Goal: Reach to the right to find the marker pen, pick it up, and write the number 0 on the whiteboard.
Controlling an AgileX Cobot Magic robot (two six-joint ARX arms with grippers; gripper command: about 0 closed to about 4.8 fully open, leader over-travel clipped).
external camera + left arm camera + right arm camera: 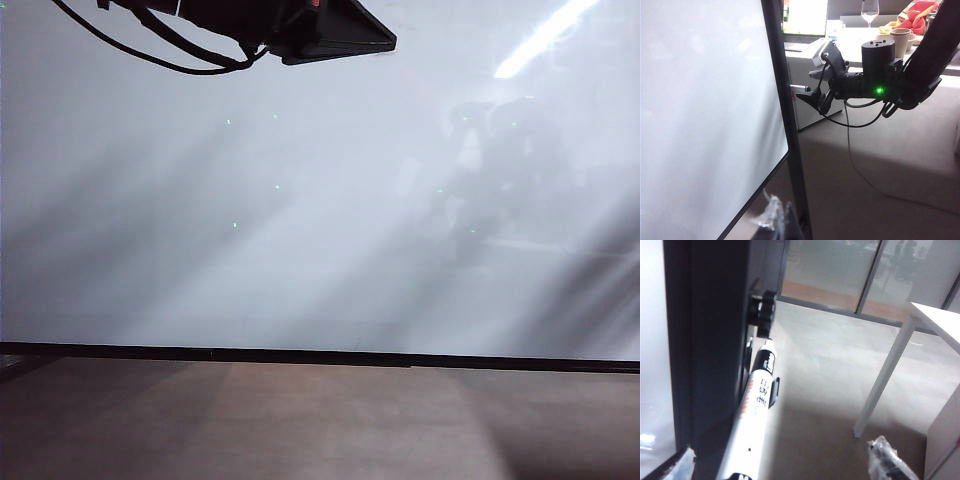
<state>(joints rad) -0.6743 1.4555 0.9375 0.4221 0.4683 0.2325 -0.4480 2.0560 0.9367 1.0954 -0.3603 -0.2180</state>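
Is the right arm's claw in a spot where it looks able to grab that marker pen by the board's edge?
Probably yes. The marker pen lies between the open fingers of the right gripper, alongside the whiteboard frame, with nothing between them.

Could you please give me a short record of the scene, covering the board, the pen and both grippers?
whiteboard: blank, nothing written yet
marker pen: lies along the board's dark side frame, not gripped
right gripper: open, one finger on each side of the marker pen
left gripper: beside the whiteboard's edge, opening unclear
task stage: pen not yet picked up
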